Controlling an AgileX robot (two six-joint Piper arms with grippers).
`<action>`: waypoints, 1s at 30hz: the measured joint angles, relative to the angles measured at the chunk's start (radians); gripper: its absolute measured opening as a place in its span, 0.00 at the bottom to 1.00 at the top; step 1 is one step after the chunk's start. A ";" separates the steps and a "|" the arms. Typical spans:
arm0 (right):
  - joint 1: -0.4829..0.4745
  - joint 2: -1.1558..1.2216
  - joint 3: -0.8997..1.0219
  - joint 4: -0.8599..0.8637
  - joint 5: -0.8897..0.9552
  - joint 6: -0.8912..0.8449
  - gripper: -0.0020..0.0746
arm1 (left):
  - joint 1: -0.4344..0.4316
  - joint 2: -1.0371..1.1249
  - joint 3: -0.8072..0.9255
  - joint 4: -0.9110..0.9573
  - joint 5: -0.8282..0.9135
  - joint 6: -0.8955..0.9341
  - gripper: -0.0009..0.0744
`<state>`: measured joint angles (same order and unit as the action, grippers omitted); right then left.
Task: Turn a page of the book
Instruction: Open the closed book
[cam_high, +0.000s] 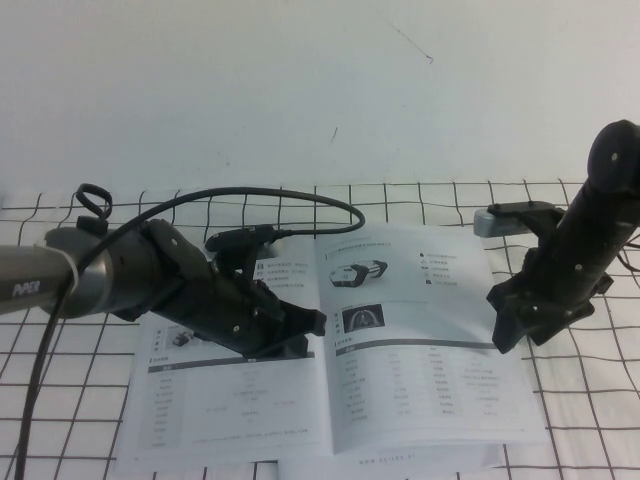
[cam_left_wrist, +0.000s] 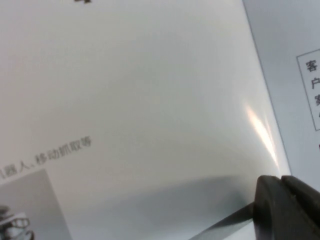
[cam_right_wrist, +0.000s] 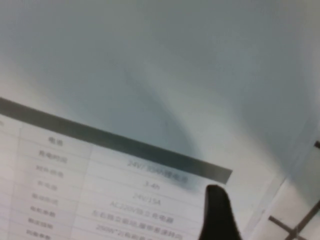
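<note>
The book (cam_high: 230, 400) lies open and flat on the gridded cloth. Its right-hand page (cam_high: 420, 350) shows a device photo, a dark arch picture and a grey-headed table. My left gripper (cam_high: 312, 325) is low over the book's fold and is shut. In the left wrist view its fingertips (cam_left_wrist: 272, 200) are pressed together on the glossy paper (cam_left_wrist: 140, 100). My right gripper (cam_high: 500, 322) is at the page's outer right edge. The right wrist view shows it (cam_right_wrist: 217, 217) over the grey-headed table (cam_right_wrist: 120, 145), near the page's edge.
A black cable (cam_high: 300, 195) loops from the left arm above the book's top edge. A white sheet (cam_high: 400, 464) sticks out under the book's near edge. The white cloth with black grid lines (cam_high: 590, 400) surrounds the book. A white wall (cam_high: 300, 80) stands behind.
</note>
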<state>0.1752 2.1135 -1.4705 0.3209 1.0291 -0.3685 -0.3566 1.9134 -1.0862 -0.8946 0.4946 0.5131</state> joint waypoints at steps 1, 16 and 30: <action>0.000 0.000 0.003 0.005 -0.001 0.002 0.58 | 0.000 0.004 0.000 0.000 0.000 0.002 0.01; 0.002 0.013 0.007 0.150 -0.017 -0.059 0.58 | 0.000 0.014 -0.002 0.004 -0.010 0.016 0.01; 0.002 0.016 0.007 0.092 -0.036 -0.044 0.58 | 0.000 0.014 -0.002 0.006 -0.010 0.016 0.01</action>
<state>0.1771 2.1291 -1.4640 0.4133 0.9935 -0.4123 -0.3566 1.9278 -1.0883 -0.8888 0.4846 0.5293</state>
